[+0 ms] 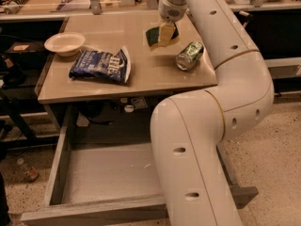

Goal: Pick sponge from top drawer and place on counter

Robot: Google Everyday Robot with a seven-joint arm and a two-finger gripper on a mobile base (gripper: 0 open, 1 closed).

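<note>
Three things sit on the desk [117, 29]: bowl [65, 43], chip bag [100, 66], crushed can [189, 55]. The pincer [164, 34] grips the sponge [152, 36] over bare surface beside the can. The arm [202, 140] hides the top drawer's [108, 173] right side.

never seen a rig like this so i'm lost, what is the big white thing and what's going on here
The big white jointed robot arm belongs to a mobile robot. One camera looks down along it; its mounting is not on record. At the arm's far end the two-finger gripper is above the beige tabletop counter, shut on a small green-and-yellow scrub sponge. On the counter lie a white bowl, a blue snack bag and a crushed green can. Below, the wide grey drawer is pulled open.
</note>
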